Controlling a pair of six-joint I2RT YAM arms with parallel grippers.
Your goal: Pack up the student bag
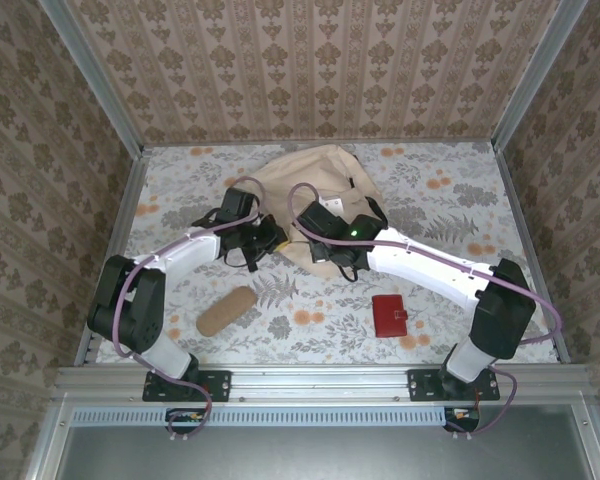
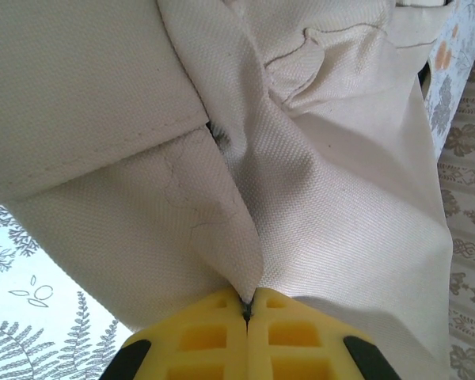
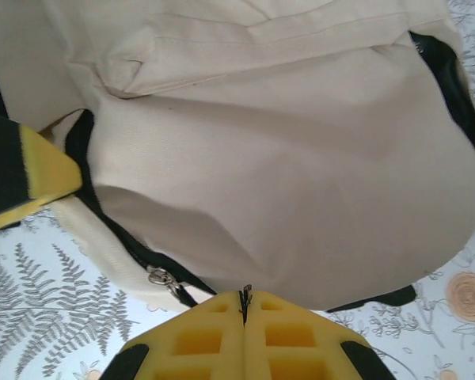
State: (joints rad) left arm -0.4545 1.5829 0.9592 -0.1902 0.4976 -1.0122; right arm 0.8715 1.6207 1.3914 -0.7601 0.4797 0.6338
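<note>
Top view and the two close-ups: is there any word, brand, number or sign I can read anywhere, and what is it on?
None can be read.
The student bag shows plain beige cloth, with no label in view.
The red case and the tan pouch are too small to tell any print.
The wallpaper and tablecloth carry patterns only, no letters.

The student bag (image 1: 315, 170) blocks the middle; far corners lie free.

Arms angled inward; left gripper (image 2: 246, 305), right gripper (image 3: 244, 299) clamped.
</note>
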